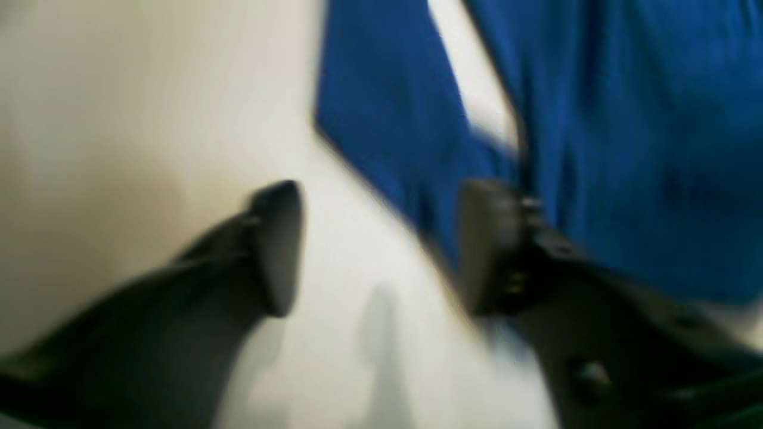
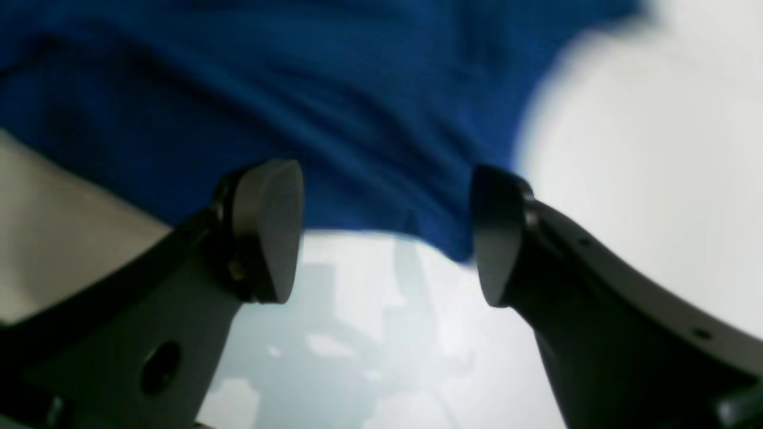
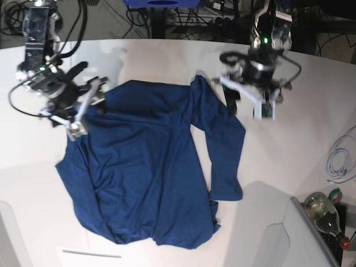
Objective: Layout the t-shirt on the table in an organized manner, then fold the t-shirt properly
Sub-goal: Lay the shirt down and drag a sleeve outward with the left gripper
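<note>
The dark blue t-shirt (image 3: 150, 167) lies spread and wrinkled on the white table (image 3: 300, 128), with one sleeve (image 3: 222, 139) running down its right side. My right gripper (image 3: 86, 108) hovers at the shirt's upper left corner. In the right wrist view it (image 2: 381, 232) is open, and the cloth's edge (image 2: 334, 119) lies just past its fingertips with nothing between them. My left gripper (image 3: 247, 105) sits at the shirt's upper right, beside the sleeve. In the blurred left wrist view it (image 1: 381, 244) is open over bare table, with blue cloth (image 1: 626, 149) behind one finger.
A bottle (image 3: 322, 208) and a white cable (image 3: 339, 158) lie at the table's right edge. A white raised panel (image 3: 267, 239) stands at the front right. Cables and a blue box (image 3: 161, 3) sit beyond the far edge.
</note>
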